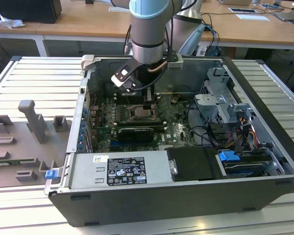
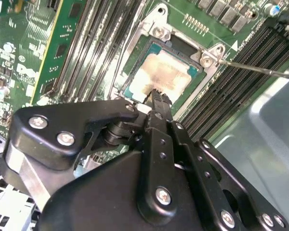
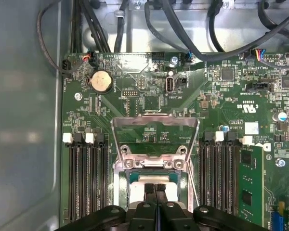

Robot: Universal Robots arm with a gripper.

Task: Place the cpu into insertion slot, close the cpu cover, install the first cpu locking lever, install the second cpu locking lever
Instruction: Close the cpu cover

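The cpu lies flat in the insertion slot on the green board, dull beige face up. My gripper is shut, fingertips pressed together with nothing between them, right over the chip's near edge; I cannot tell whether it touches. In the first wrist view the gripper hovers over the cpu, and the cpu cover stands open, tilted up behind the insertion slot. A thin locking lever juts out sideways from the socket. The exterior view has the gripper just above the insertion slot.
Long black memory slots flank the socket on both sides. A black graphics card lies in front of it, then the power supply. A drive cage with cables fills the exterior view's right. Case walls enclose the arm.
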